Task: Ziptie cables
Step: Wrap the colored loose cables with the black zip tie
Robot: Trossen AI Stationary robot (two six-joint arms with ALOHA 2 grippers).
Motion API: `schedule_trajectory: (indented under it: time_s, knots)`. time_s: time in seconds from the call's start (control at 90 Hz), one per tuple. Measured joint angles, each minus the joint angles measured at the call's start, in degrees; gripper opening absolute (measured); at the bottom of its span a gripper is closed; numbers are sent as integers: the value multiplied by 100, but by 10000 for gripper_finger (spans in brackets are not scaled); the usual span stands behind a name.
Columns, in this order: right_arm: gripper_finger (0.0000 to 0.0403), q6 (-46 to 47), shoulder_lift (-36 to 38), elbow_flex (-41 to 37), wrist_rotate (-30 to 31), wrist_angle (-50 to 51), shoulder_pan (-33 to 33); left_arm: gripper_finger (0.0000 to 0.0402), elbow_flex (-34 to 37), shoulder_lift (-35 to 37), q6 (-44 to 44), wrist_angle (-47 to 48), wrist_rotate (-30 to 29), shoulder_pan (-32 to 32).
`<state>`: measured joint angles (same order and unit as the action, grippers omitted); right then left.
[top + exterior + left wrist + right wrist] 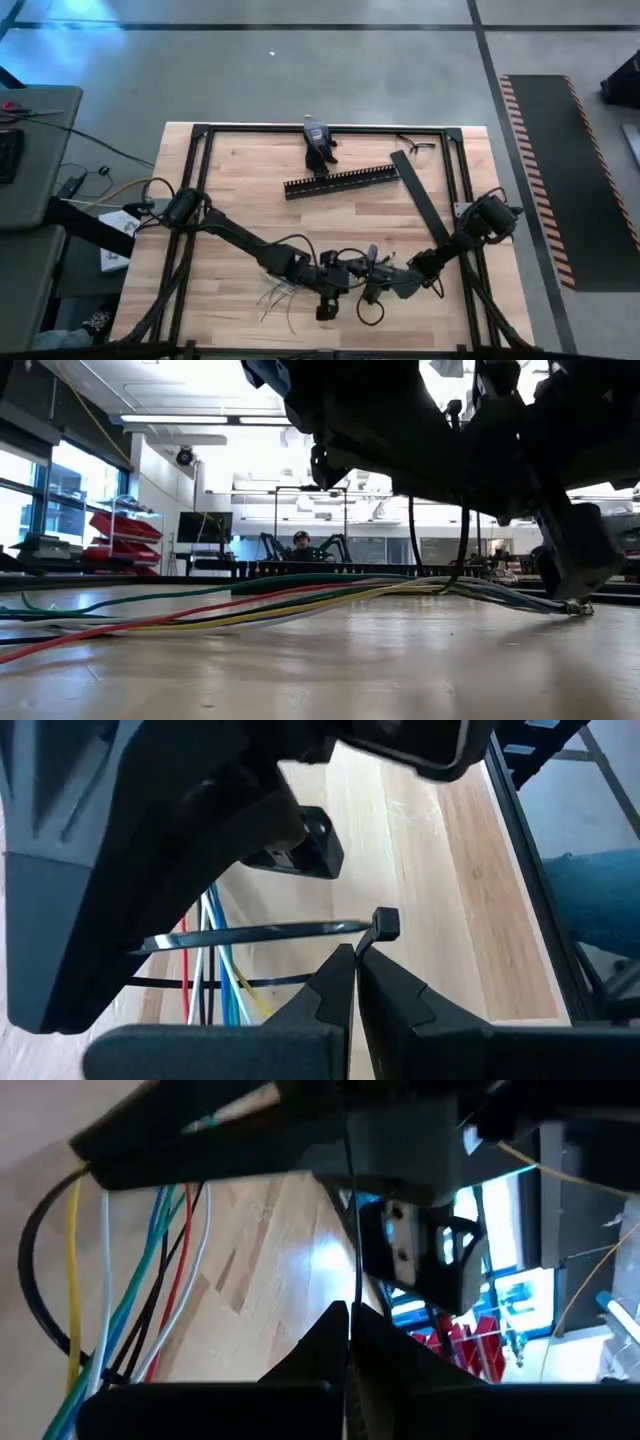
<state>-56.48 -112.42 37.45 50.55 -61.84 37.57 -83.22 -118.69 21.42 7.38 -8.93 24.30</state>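
Observation:
The cables point(275, 295) are a loose bundle of thin pale and coloured wires lying on the wooden table near its front edge, also seen in the low view point(250, 605). A thin black zip tie point(260, 932) loops around the cables point(215, 970). My left gripper point(355, 952) is shut beside the tie's square head point(386, 923). My right gripper point(350, 1312) is shut on a thin black strap, with the cables point(150, 1270) beside it. Both grippers meet at the table's front middle, left gripper point(352, 272) and right gripper point(378, 283). My left gripper pinches the zip tie between its two fingertips, on the strap right beside the head point(365, 942). The loop stretches away from the fingers and around the cables, above the table. My right gripper pinches the tie's thin black strap point(351, 1280) between its two fingertips. The strap runs straight on from the fingers toward the other gripper and looks taut.
A long black comb-edged duct point(340, 182) and a flat black lid strip point(420, 205) lie toward the far right of the table. A dark glove-like object point(318, 142) rests at the far edge. A black frame point(200, 200) borders the tabletop.

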Motion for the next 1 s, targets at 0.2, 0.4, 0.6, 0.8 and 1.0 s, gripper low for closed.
schedule_trajectory:
  time_s: [0.2, 0.4, 0.6, 0.8, 1.0]
  knots:
    - [0, -33, 0, 0, 4, 107, 8, 0, 0, -2, -4, 2, 0, 0]
    - [0, 144, 0, 0, 124, 284, -107, 0, 0, -2, 1, 2, 0, 0]
    - [0, 61, 0, 0, 41, 290, -75, 0, 0, -2, 1, 3, 0, 0]
    - [0, 102, 0, 0, 23, 290, 16, 0, 0, -2, 0, 4, 0, 0]
    - [0, 111, 0, 0, 36, 289, -6, 0, 0, -2, 1, 6, 0, 0]
